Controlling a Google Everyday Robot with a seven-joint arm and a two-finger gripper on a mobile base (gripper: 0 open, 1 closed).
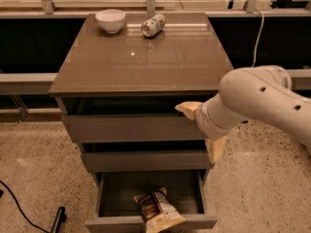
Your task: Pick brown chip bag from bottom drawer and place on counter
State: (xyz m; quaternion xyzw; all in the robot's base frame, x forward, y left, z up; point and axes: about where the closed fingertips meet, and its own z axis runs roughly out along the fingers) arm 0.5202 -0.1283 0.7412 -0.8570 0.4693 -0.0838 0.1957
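Your gripper hangs well above the brown chip bag
Fingers spread, empty; bag lies back-to-front in the open bottom drawer, overhanging its front

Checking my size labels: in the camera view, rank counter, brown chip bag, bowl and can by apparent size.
1. counter
2. brown chip bag, nearer the camera, so unsure
3. bowl and can look alike
The pincer hangs open before the upper drawers' right end.
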